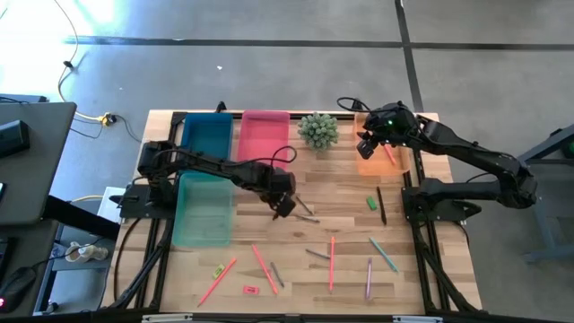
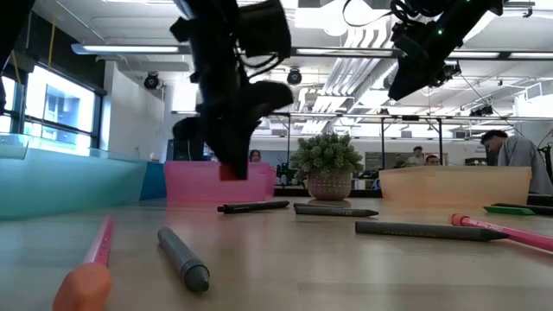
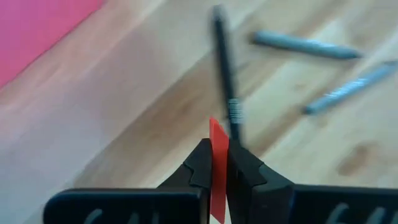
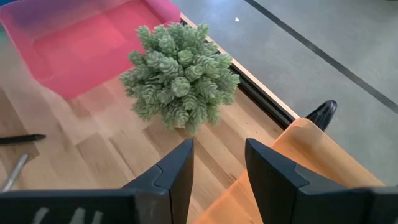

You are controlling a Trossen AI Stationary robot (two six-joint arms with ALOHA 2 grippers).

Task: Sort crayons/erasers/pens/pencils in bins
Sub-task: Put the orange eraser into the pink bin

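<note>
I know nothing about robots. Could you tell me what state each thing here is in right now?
Left end effector: shut on the red eraser.
Red eraser: pinched between the left fingers.
Right end effector: open, holding nothing, over the orange bin.
Orange bin: has one pink pencil lying in it.
Green eraser: loose on the table.
Black pen: loose on the table.

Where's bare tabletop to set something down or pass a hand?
Bare wood lies between the pink bin, the plant and the left hand, which pinches a red eraser. More lies between plant and green eraser. The front strip is crowded with pencils and pens.
</note>
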